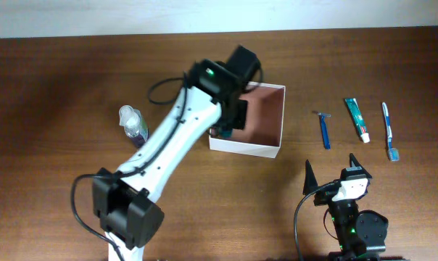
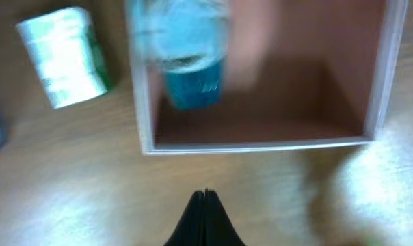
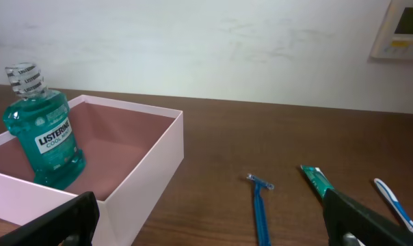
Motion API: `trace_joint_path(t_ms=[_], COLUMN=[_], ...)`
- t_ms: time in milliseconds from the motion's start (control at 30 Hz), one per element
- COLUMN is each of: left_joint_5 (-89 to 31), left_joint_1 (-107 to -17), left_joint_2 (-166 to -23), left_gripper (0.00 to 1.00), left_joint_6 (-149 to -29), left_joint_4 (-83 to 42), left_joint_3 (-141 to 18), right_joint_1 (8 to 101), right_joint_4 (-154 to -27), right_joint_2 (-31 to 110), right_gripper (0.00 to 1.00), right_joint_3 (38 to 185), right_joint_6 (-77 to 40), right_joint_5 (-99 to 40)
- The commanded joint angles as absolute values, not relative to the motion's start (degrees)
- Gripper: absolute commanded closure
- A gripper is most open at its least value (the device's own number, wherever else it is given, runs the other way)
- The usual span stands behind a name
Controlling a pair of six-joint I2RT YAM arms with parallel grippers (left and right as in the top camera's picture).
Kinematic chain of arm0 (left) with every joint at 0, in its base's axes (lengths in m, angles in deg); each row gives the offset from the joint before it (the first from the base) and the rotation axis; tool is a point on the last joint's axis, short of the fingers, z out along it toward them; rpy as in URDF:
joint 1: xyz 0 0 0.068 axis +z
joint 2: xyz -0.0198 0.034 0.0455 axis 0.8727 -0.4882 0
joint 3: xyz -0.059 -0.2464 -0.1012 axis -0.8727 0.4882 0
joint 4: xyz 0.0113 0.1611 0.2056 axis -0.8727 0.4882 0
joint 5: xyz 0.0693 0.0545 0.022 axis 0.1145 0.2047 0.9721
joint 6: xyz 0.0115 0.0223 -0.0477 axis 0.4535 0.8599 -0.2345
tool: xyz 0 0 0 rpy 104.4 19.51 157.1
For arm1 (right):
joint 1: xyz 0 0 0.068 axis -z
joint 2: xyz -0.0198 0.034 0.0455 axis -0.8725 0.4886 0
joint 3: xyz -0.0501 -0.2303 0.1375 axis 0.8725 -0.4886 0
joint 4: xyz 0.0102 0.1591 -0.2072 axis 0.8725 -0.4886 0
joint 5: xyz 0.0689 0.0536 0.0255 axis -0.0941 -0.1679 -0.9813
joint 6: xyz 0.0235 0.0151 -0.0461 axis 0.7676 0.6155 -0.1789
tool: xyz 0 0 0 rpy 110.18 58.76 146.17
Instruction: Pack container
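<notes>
Black and pressed tip to tip with nothing between them, the jaws of the left gripper are pictured over bare wood just outside one white wall of the container. A teal mouthwash bottle is seen standing upright in a corner of the box's reddish-brown inside, close to that wall. A small clear bottle is shown standing on the table to the left of the box, apart from it. The right gripper is held up near the table's front edge, its jaws spread wide and empty. A blue razor, a toothpaste tube and a toothbrush are laid side by side beyond it, well apart from the container.
</notes>
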State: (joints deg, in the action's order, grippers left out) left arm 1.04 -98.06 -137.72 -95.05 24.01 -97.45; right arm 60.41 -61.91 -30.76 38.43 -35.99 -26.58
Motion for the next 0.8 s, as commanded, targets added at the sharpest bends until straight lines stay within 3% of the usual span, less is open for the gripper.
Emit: trace_joint_path(t_ms=[0,767], left_joint_5=[-0.14,5.13], left_joint_1=[-100.39,-101.51], left_joint_2=[-137.13,-137.85], left_gripper=[1.00,1.00], left_joint_6=[-93.30,-93.23], left_joint_4=[18.68,6.68], left_joint_3=[-93.23,-82.13], right_joint_1=[60.83,60.83], right_joint_4=[-61.93,-61.96], right_joint_2=[-31.18,-31.18], right_gripper=[0.01,0.01], right_joint_3=[37.93,37.93], right_joint_6=[-36.34,-36.34], right_joint_5=[-26.05,-26.05])
